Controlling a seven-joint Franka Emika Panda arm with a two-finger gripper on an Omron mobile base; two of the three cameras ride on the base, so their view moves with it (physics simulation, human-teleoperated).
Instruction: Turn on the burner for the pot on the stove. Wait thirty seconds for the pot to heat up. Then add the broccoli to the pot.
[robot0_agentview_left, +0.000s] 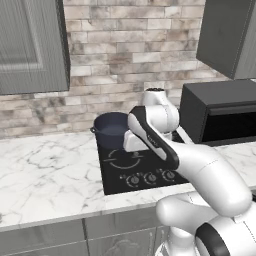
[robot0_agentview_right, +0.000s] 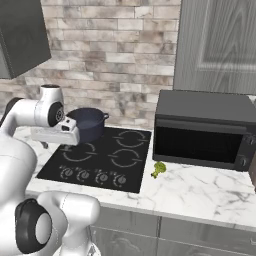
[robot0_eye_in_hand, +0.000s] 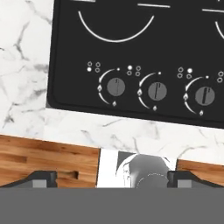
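— What's the biggest thing under the hand?

— The white marble countertop (robot0_agentview_left: 45, 170), running out to both sides of the gripper. Set into it, directly beneath the gripper, is the flat black glass stove (robot0_agentview_right: 100, 160) with grey ring marks and a row of small round knobs (robot0_eye_in_hand: 116, 86) along its near edge.

— And that dark box?

— A black microwave (robot0_agentview_right: 205, 131), well off to the gripper's right, standing on the marble against the brick wall.

— Where's the pot?

— The round dark blue-grey pot (robot0_agentview_left: 111, 128) with two small side handles sits on the rear left ring, just beyond the gripper. Its inside is a lighter grey; I can't tell whether anything lies in it.

— The gripper itself?

— The gripper (robot0_eye_in_hand: 112, 179) hangs above the front left of the stove, pointing down. From the hand camera its two dark fingertips (robot0_eye_in_hand: 41, 178) stand far apart, spread wide, with nothing between them. Three grey knobs lie ahead of them, each with a small pointer line and white dots around it.

— And the broccoli?

— A small yellow-green broccoli floret (robot0_agentview_right: 159, 169), well apart to the gripper's right, lying on the marble between the stove's right edge and the microwave's front, near both. It is tiny beside the pot.
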